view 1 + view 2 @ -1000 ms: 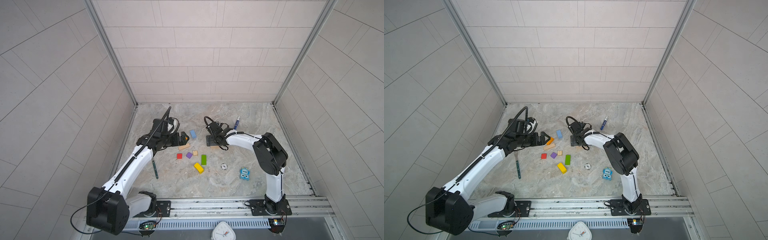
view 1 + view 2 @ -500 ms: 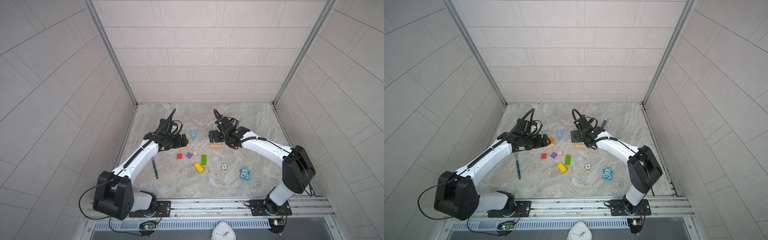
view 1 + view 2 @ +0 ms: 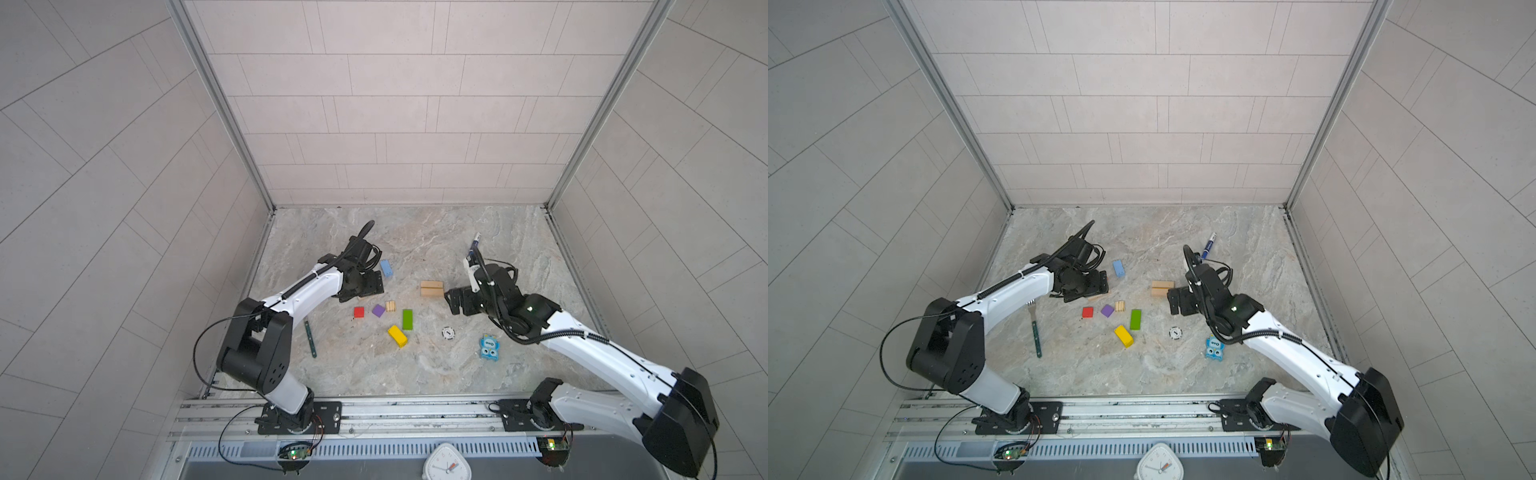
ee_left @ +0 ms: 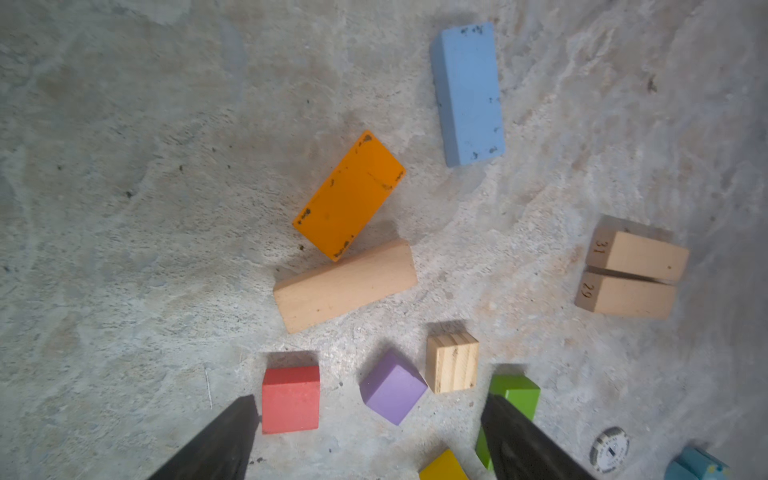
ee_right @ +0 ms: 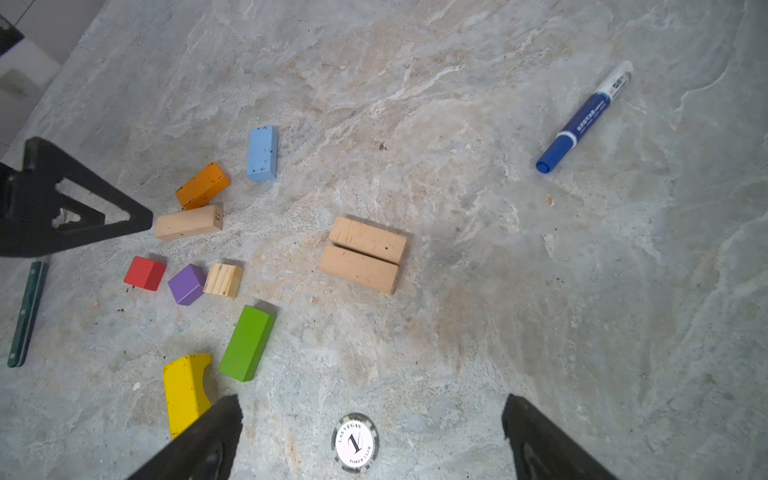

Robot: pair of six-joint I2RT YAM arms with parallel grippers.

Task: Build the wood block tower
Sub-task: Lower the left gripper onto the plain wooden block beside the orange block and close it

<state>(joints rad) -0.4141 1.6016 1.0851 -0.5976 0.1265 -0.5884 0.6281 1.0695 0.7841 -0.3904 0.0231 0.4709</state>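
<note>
A grey, marble-patterned tabletop [image 3: 415, 374] sits inside pale tiled walls. A metal rail [image 3: 415, 409] runs along its front edge, and a white clock [image 3: 446, 461] lies in front of that.

The block closest to the front edge is a yellow wooden bar [image 3: 397, 336], a little left of the middle. A green wooden bar [image 3: 407, 319] lies just behind it, close but not touching. To their right are a white poker chip [image 3: 447, 333] and then a blue cartoon-eyed toy [image 3: 489, 347]. A fork with a dark green handle [image 3: 1036, 332] lies toward the left edge.

Next comes a row of three: a red wooden cube [image 4: 291, 399], a purple wooden cube [image 4: 392, 386] and a striped natural-wood cube [image 4: 452, 361]. The last two are almost touching.

The left gripper [image 4: 370, 403] has its jaws wide apart and holds nothing. One fingertip [image 5: 141, 219] is at the end of a single tan wooden bar [image 5: 189, 222] that lies flat. An orange wooden bar [image 4: 349, 195] has one corner against that bar.

The right gripper [image 5: 372, 400] is also spread open and empty, to the right of two tan wooden bars [image 3: 431, 288]. These lie flat side by side with a narrow gap between their long faces, near the middle of the tabletop.

Farther back, a light blue wooden bar [image 3: 386, 268] lies alone. A blue marker pen [image 3: 1208, 245] lies nearest the back edge, toward the right.
</note>
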